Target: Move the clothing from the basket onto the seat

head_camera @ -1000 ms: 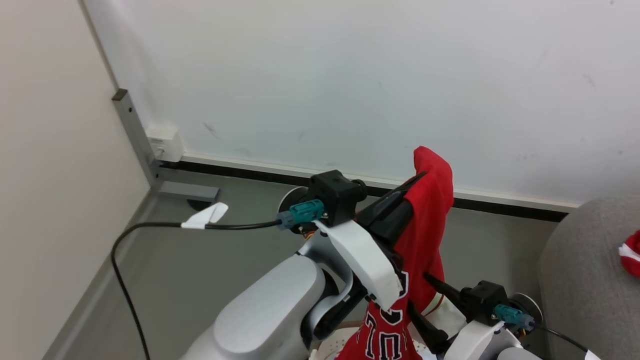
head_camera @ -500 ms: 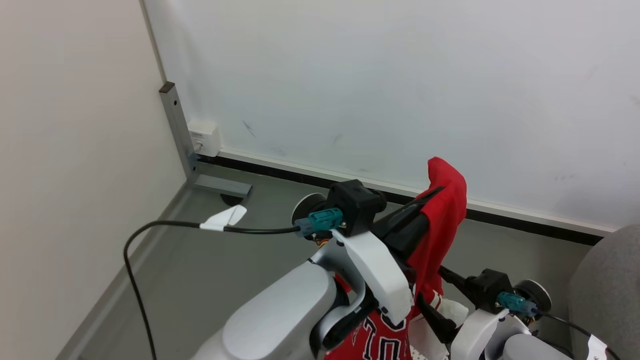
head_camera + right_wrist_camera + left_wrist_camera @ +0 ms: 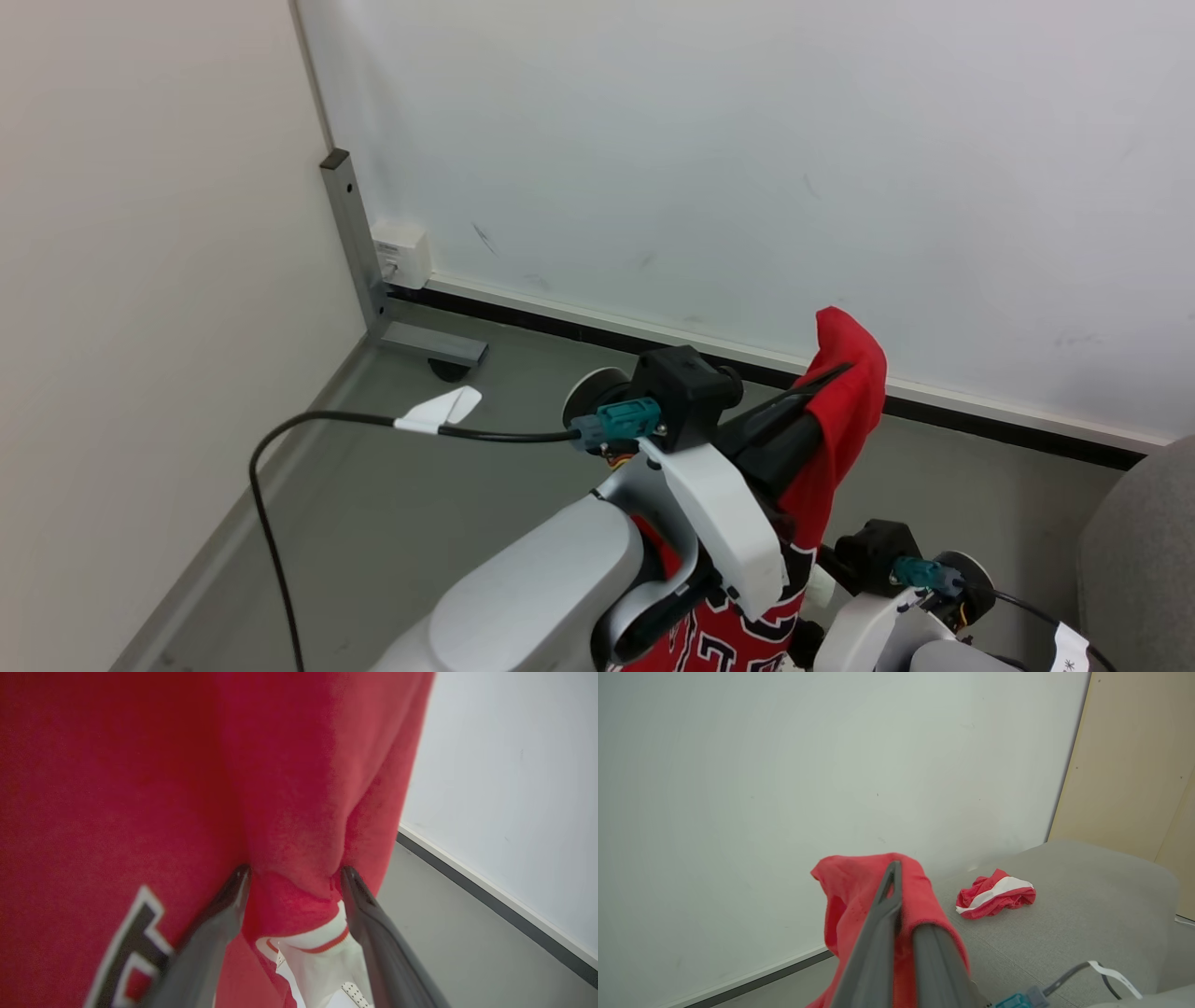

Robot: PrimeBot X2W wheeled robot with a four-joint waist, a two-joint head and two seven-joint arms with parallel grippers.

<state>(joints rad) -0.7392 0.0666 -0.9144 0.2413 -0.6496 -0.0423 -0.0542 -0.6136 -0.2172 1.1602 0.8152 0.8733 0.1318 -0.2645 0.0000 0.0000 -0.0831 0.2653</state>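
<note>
Left gripper [image 3: 826, 397], closed on the red jersey [image 3: 854, 350], is holding it aloft, sofa [image 3: 1139, 551] at 4 o'clock, while the right gripper [image 3: 295, 872], jaws spread, is straddling a fold that it is about to close on.

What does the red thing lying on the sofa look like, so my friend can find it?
Find the big grey sofa beside the white wall. On its seat lies a small red bundle, by itself. Unlike the red jersey hanging from the left claw, it is scrunched up and shows a broad white band.
</note>
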